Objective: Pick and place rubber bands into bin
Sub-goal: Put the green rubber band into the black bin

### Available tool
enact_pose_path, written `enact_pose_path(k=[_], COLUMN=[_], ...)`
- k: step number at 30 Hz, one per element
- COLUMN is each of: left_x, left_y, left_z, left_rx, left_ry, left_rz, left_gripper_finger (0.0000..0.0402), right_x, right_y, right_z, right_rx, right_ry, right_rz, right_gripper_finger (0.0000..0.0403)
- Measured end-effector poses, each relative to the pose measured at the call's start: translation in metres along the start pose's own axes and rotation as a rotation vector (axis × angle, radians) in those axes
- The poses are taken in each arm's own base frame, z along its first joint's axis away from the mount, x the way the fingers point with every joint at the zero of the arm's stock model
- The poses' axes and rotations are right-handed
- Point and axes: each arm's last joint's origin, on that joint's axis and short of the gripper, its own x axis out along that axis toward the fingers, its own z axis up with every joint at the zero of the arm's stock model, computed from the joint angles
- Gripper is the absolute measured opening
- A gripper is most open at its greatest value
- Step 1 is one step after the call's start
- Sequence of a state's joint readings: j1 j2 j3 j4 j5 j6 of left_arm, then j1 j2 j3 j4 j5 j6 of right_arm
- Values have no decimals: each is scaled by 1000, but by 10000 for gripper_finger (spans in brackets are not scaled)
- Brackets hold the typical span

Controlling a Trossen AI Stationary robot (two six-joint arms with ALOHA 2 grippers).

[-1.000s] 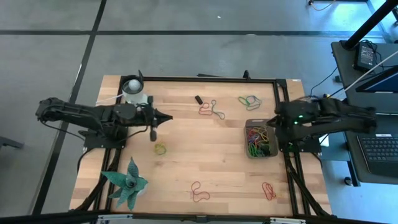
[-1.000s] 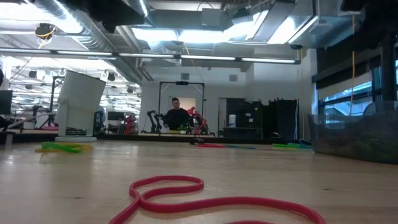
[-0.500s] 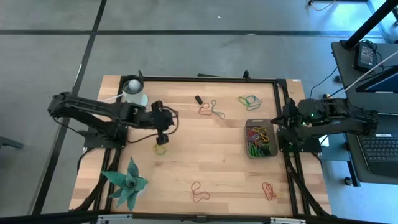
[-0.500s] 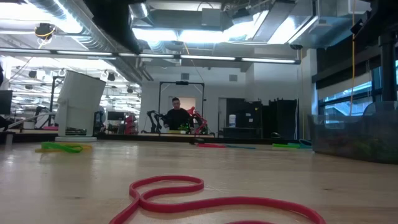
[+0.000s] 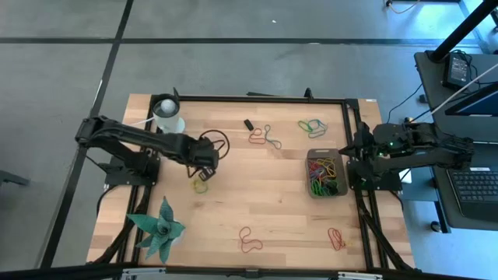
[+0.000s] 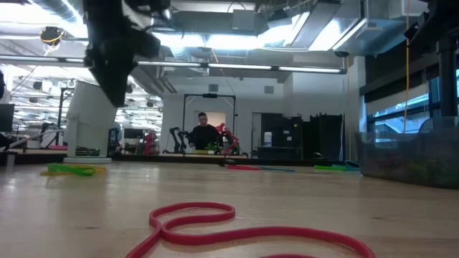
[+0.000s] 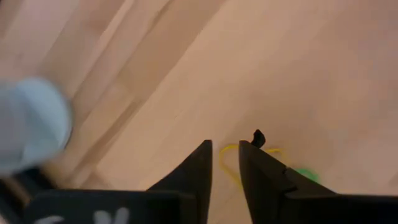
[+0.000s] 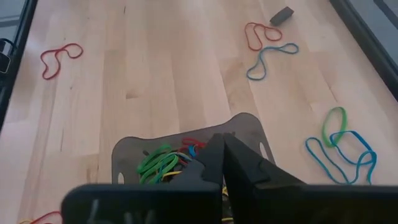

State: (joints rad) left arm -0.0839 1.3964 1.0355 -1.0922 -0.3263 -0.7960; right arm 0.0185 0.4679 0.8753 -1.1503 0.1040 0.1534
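Your nearest target is a thin yellow-and-green rubber band [image 5: 201, 186], lying flat and loosely looped on the light wooden table [image 5: 257, 202]. The left gripper [image 5: 205, 173] hangs just above it, its fingers a narrow gap apart and holding nothing. Your small dark grey bin [image 5: 326, 173] holds a tangle of green, red and yellow bands. The right gripper [image 8: 217, 163] sits over the bin's outer edge, fingers pressed together.

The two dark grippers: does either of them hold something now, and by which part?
Nothing is held. The left gripper hangs open above the yellow rubber band on the wooden table. The right gripper is shut and empty, above the dark grey bin.
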Motion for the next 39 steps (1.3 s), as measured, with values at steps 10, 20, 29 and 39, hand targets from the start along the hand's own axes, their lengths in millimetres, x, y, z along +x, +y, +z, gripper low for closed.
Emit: enact_pose_path(k=[10, 20, 29, 39], left_x=[35, 58, 62, 63], left_y=[-18, -46, -61, -68], left_z=[-3, -16, -17, -12], left_rx=[-104, 82, 115, 568], left_ry=[239, 390, 330, 222], left_rz=[41, -20, -91, -217], left_gripper_finger=[114, 84, 68, 66], right_x=[0, 0, 0, 0], right_y=[0, 0, 0, 0], right_z=[0, 0, 0, 0], right_rx=[60, 81, 106, 108], right_ry=[1, 1, 1, 0], right_rz=[0, -1, -1, -1], right_gripper_finger=[11, 3, 11, 11])
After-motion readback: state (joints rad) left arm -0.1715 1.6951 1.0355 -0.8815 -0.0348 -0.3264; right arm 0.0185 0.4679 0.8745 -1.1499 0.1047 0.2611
